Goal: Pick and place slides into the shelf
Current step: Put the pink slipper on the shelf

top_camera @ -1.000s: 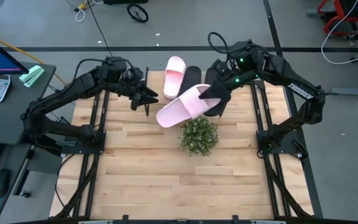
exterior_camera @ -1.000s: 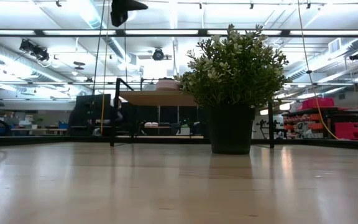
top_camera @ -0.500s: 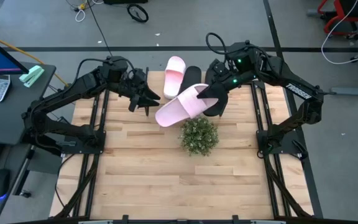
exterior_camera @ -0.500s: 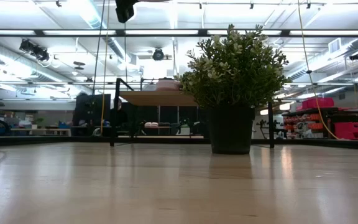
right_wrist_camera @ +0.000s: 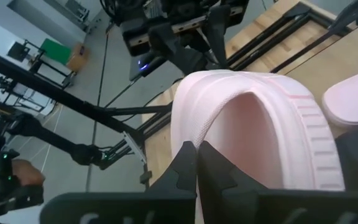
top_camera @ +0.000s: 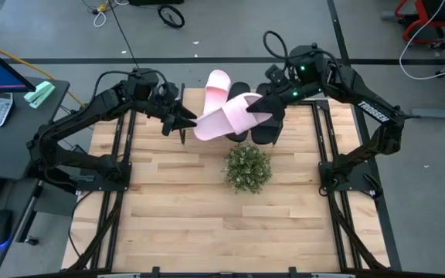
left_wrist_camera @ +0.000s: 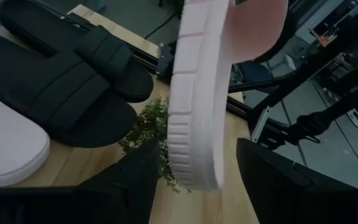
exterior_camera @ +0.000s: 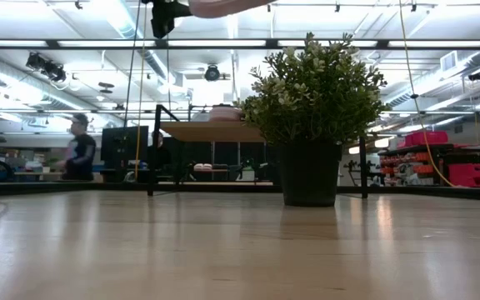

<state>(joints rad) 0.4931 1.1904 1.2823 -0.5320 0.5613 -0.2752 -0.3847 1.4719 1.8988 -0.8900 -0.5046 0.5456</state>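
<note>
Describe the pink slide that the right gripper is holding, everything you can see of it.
The held pink slide is pale pink, foam-like, with a thick sole, ribbed tread along the edge and a broad strap. The right gripper is shut on one end of it, and it hangs in the air above the table's far edge, tilted, over the two black slides and beside the other pink slide. Its free end reaches in between the fingers of the open left gripper; whether they touch it cannot be told.
</note>
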